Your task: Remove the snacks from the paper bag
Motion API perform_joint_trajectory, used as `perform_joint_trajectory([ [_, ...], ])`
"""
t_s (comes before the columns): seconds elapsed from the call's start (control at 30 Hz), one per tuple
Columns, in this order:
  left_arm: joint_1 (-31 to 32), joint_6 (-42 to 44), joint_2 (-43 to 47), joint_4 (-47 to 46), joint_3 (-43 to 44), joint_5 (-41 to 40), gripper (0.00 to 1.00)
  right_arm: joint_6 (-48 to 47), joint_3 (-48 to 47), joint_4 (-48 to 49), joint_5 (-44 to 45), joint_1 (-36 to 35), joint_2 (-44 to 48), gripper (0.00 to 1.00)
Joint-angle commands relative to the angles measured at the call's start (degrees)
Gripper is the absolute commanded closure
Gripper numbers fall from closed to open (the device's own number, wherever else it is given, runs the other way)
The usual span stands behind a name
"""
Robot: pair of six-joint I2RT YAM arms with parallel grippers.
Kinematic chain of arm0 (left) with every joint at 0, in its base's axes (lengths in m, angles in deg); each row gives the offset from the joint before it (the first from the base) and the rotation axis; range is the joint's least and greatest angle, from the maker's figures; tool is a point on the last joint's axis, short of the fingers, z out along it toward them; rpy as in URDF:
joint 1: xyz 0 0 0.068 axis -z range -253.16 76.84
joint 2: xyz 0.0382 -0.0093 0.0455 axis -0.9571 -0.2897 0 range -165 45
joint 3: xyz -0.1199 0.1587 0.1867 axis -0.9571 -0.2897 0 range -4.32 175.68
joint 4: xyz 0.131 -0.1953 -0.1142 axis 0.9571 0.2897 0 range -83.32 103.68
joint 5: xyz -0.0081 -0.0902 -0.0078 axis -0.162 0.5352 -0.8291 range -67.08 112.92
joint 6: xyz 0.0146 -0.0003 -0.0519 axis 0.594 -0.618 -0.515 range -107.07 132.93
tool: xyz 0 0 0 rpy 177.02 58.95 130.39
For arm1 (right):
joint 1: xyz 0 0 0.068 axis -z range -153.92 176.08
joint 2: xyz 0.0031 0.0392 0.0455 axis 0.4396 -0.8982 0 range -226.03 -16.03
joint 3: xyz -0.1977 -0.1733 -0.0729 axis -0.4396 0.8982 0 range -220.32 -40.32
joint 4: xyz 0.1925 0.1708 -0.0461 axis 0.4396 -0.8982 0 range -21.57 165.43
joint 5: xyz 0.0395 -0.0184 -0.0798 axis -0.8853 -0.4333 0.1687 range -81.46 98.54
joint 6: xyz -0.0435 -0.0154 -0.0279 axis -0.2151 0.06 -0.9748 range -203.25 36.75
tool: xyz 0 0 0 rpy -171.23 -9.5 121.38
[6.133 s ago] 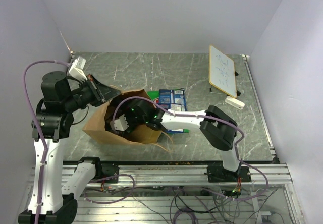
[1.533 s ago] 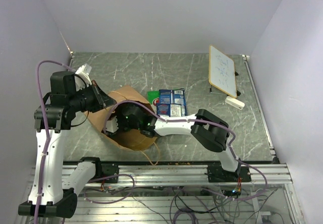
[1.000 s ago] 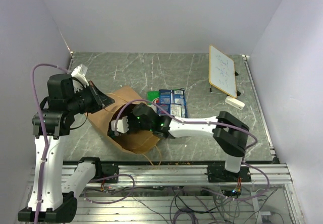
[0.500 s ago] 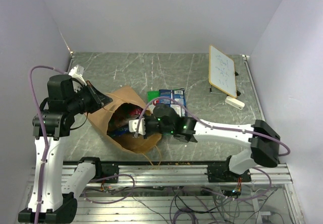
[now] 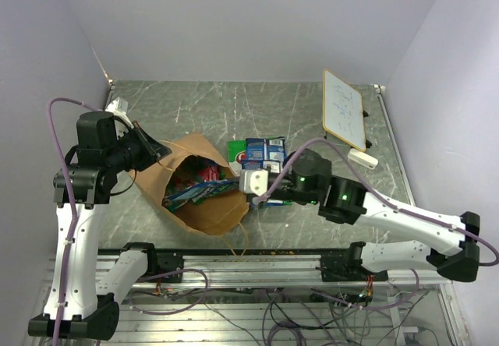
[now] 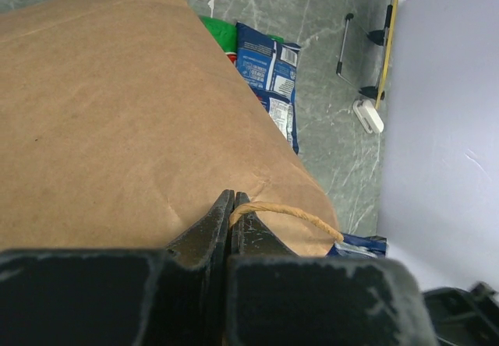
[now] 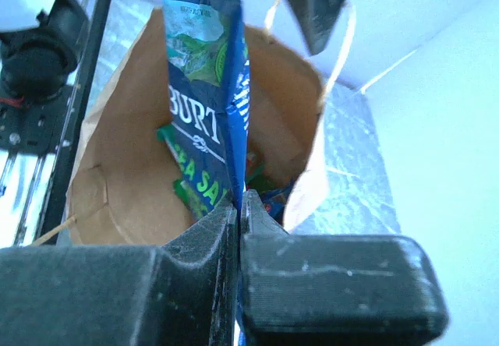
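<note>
Two arms are on the bag.

Top view: the paper bag (image 5: 204, 213) lies on its side on the table (image 5: 195, 108), mouth facing right. My left gripper (image 5: 153, 148) is clamped on the bag's handle, off its upper left side. My right gripper (image 5: 234, 188) sits at the mouth, pinching a blue-green Burts packet (image 5: 195, 195) that's partly out of the bag. A red packet (image 5: 207, 173) shows inside. Blue packets (image 5: 265, 153) and a green packet (image 5: 235, 149) lie on the table just beyond the mouth. The white board (image 5: 343, 108) stands far right, well apart.

Left wrist: my fingers are pressed together on the thin paper handle (image 6: 273, 206) at the bag's brown edge.

Right wrist: my jaws are tight on one edge of the Burts packet, which sits between me and the open mouth. More packets are inside, but I can't tell how many.
</note>
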Motion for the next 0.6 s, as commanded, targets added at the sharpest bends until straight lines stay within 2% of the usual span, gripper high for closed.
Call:
perform_joint_trajectory([
  [0.0, 0.2, -0.4, 0.6, -1.1, -0.4, -2.6, 0.93, 2.7, -3.9, -1.3, 4.2, 0.2, 4.1, 1.00],
  [0.1, 0.2, -0.4, 1.1, -0.4, -0.8, -3.2, 0.93, 4.4, -5.3, 1.2, 10.2, 0.3, 5.2, 1.00],
  [0.23, 0.3, -0.5, 2.1, 0.5, -1.4, -3.6, 0.93, 9.6, -8.9, 4.4, 24.8, 1.6, 2.7, 1.00],
  [0.33, 0.2, -0.7, 2.7, 1.0, -2.0, -3.6, 0.93, 14.2, -11.7, 4.9, 34.0, 5.3, -0.5, 1.00],
  [0.4, 0.2, -0.9, 3.0, 0.9, -2.3, -3.3, 0.93, 18.2, -12.9, 2.9, 36.5, 9.3, -2.8, 1.00],
  [0.47, 0.2, -0.9, 3.1, 0.9, -2.3, -3.1, 0.93, 24.4, -15.0, -3.3, 37.4, 14.1, -5.5, 1.00],
  [0.57, 0.2, -0.4, 2.7, 1.0, -1.7, -3.1, 0.93, 31.6, -16.3, -12.5, 33.0, 19.7, -9.6, 1.00],
])
